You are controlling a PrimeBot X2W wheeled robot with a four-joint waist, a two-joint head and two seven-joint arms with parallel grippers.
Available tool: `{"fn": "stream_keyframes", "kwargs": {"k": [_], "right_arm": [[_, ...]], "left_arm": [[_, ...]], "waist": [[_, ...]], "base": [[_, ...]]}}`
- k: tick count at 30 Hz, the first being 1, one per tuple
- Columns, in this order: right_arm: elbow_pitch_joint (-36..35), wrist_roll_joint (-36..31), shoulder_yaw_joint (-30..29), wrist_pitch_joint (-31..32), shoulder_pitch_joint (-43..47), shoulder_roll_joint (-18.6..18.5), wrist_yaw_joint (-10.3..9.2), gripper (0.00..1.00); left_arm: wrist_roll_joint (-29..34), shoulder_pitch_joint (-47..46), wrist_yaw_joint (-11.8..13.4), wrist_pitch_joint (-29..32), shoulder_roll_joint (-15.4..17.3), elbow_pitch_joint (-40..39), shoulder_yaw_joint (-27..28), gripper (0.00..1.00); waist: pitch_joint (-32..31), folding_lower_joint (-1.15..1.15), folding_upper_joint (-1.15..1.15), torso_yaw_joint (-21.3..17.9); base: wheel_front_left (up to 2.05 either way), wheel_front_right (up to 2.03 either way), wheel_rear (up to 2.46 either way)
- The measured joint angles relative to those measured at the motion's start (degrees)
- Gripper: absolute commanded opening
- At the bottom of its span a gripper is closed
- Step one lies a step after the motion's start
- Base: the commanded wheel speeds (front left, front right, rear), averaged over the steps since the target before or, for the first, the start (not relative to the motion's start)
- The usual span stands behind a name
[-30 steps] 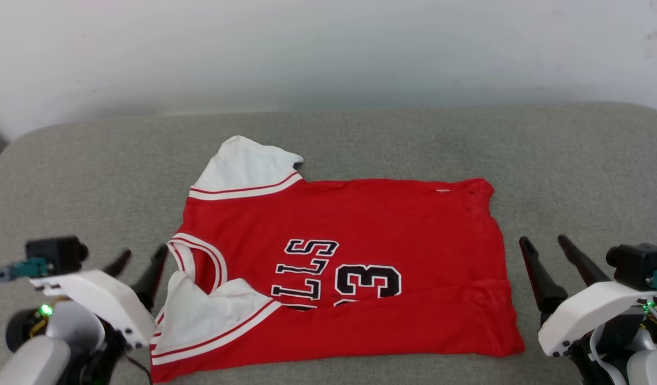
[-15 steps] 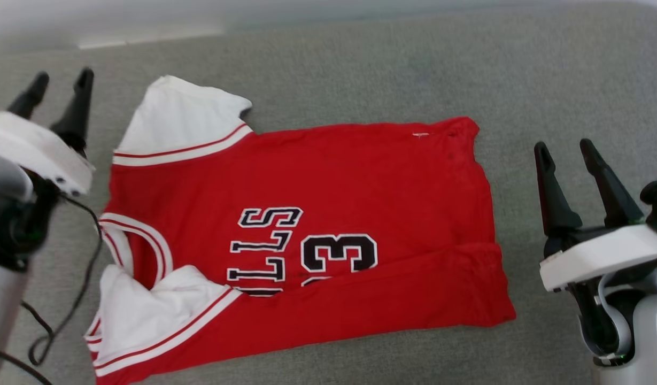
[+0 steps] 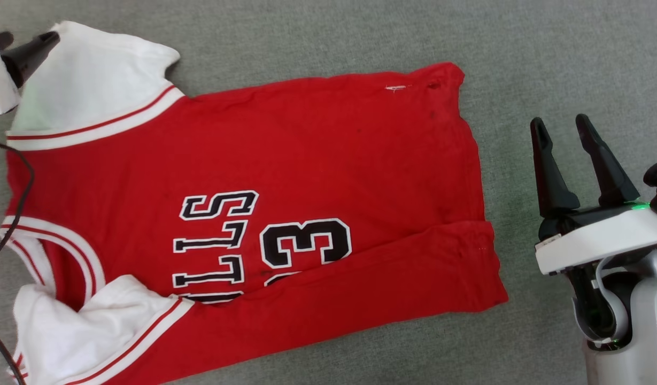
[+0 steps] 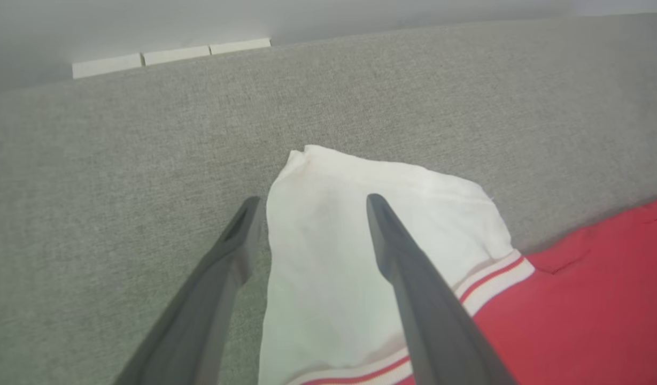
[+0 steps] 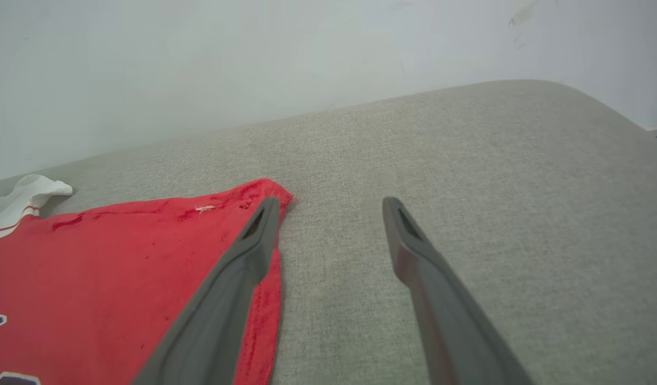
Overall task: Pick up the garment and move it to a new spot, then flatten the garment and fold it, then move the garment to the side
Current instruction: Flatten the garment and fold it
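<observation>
The garment [image 3: 285, 160] is a red jersey with black lettering, lying flat on the grey padded surface [image 3: 520, 53]. Its near long edge is folded over onto the front. Its far white sleeve [image 3: 93, 75] spreads at the upper left and the near white sleeve [image 3: 77, 331] is bunched by the collar. My left gripper [image 3: 22, 40] is open, hovering at the far sleeve's outer edge; in the left wrist view the left gripper [image 4: 312, 206] straddles the sleeve [image 4: 328, 256]. My right gripper [image 3: 559, 124] stands open beside the hem. In the right wrist view the right gripper [image 5: 331, 206] is just right of the garment's far hem corner [image 5: 253, 192].
A black cable [image 3: 19, 203] hangs from my left arm across the garment's collar side. A pale wall [image 5: 307, 53] rises behind the grey surface. Bare grey fabric [image 5: 494, 187] stretches right of the hem and beyond the far sleeve.
The head camera has tilted down and closer. My left gripper has gone from beside the collar to the far white sleeve. My right gripper has moved farther along the hem. Both stay open.
</observation>
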Motion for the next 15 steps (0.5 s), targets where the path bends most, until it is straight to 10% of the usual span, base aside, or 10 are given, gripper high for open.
{"fn": "stream_keyframes", "kwargs": {"k": [10, 11, 13, 15], "right_arm": [[2.19, 2.43, 0.81, -0.79, -1.24, 0.04, 0.0, 1.0], [2.34, 2.43, 0.78, -0.77, -1.26, 0.04, 0.0, 1.0], [2.57, 3.35, 0.9, -0.53, -1.31, 0.04, 0.0, 1.0], [2.83, 3.67, 1.0, 0.05, -1.64, 0.04, -0.01, 1.0]], "left_arm": [[-5.33, -1.32, -0.37, 7.78, -0.14, 6.42, -0.1, 1.0], [-5.8, -1.43, -0.45, 8.04, -0.22, 6.61, -0.08, 0.78], [-5.99, -1.42, -0.48, 7.97, -0.51, 6.7, -0.13, 0.0], [-6.35, -1.32, -0.48, 7.19, -0.9, 6.98, -0.21, 0.0]], "waist": [[3.74, -0.01, 0.0, -2.47], [3.81, -0.01, 0.0, -2.49], [3.82, -0.01, 0.0, -2.47], [3.68, -0.01, 0.0, -2.41]], "base": [[0.0, 0.0, 0.0], [0.0, 0.0, 0.0], [0.0, 0.0, 0.0], [0.0, 0.0, 0.0]]}}
